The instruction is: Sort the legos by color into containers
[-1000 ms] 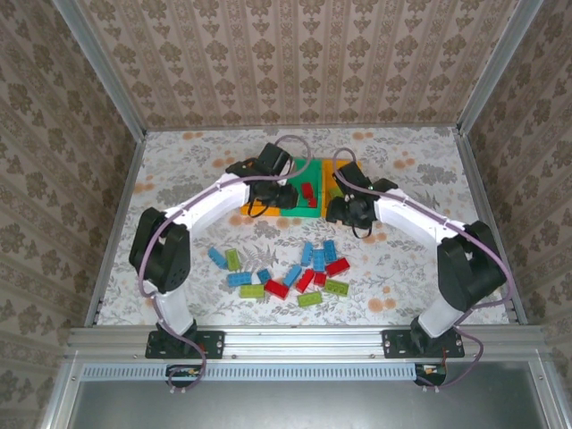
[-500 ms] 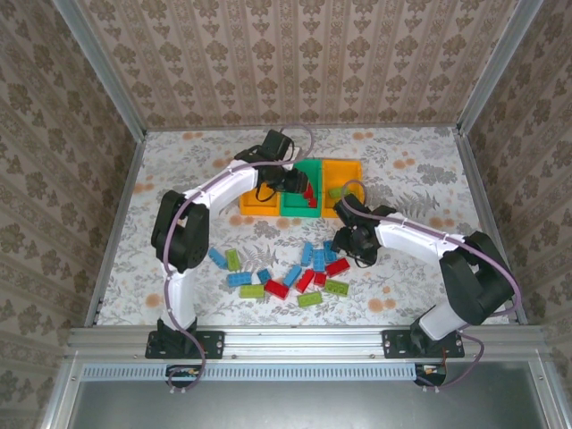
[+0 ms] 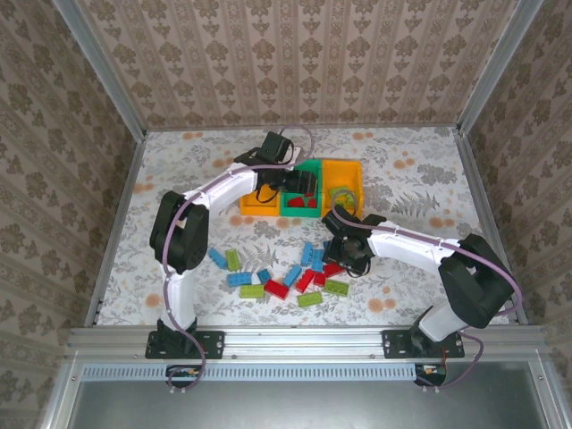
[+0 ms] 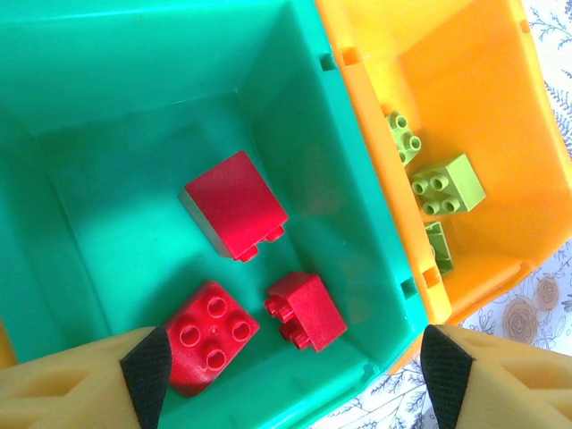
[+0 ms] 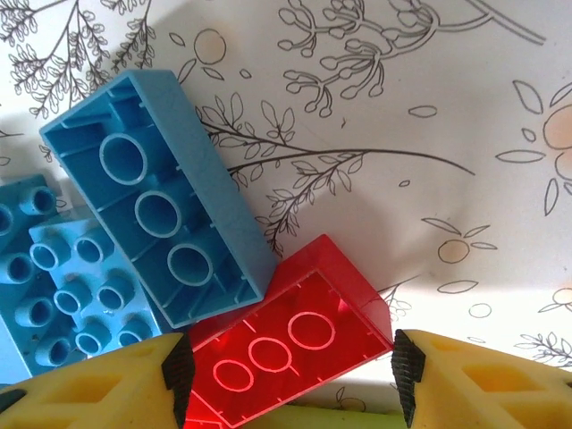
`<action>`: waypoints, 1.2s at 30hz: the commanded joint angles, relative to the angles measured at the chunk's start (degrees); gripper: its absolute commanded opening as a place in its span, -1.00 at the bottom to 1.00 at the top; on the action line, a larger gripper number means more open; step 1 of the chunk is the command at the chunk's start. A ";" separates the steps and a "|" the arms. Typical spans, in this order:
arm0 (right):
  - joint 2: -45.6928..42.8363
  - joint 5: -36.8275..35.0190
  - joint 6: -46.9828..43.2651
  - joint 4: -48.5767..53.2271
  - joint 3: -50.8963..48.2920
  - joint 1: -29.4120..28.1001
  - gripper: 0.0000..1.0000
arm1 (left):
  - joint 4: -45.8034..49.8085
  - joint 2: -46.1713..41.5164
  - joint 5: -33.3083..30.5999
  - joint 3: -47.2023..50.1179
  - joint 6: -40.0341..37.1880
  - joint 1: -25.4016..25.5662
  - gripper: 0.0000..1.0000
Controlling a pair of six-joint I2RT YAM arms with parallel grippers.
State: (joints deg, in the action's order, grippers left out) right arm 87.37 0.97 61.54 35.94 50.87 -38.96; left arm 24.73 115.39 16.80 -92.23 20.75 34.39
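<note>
**Right end effector straddling an upturned red brick**

The right end effector (image 5: 290, 375) is sitting low over the desk (image 5: 411, 116). Its fingers (image 5: 179, 375) are standing at either end of a red brick (image 5: 286, 335), which is lying studs-down with its hollow underside facing up. I cannot tell whether the pads are already pressing on it or only bracketing it. A blue brick (image 5: 156, 197), also upturned, is touching the red one's long edge, and more blue bricks (image 5: 63, 277) are crowding in beside it.

The red brick is looking like hard, glossy plastic. It is probably light, stiff and in no danger of breaking, but slick on its smooth walls. It is lying slightly askew to the fingers, so a squeeze on its corners is likely to twist it or pop it out. Flat contact on two opposite walls would be the surer hold. The leaning blue neighbour may get dragged along.

The left end effector (image 4: 295, 380) is hovering over the green bin (image 4: 134, 89), fingers spread wide with nothing between them. Three red bricks (image 4: 234, 204) are lying on that bin's floor. The orange bin (image 4: 465, 80) beside it is holding light green bricks (image 4: 447, 183). In the top view, the unsorted pile (image 3: 295, 273) is lying on the desk nearer the arm bases than the bins.
</note>
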 commanded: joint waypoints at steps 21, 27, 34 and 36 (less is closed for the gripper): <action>-0.88 -0.24 2.75 5.38 -0.58 -0.63 0.29 | -1.64 -4.38 0.38 5.19 0.58 -0.38 0.58; -2.44 0.85 5.97 3.70 -2.12 -2.69 0.30 | -1.94 -4.99 0.45 5.94 0.27 -0.38 0.59; -4.74 -4.29 -8.33 7.94 0.12 -6.50 0.35 | -2.37 -6.70 0.34 8.27 -0.01 -0.81 0.59; -4.92 -4.56 -14.85 9.16 0.45 -7.29 0.38 | -2.68 -7.28 0.59 9.13 -0.01 -1.04 0.59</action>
State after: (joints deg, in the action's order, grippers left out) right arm 83.94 -0.73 56.82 40.88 49.67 -45.21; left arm 20.97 110.30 16.78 -84.60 20.75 34.17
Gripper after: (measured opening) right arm 0.684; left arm 0.796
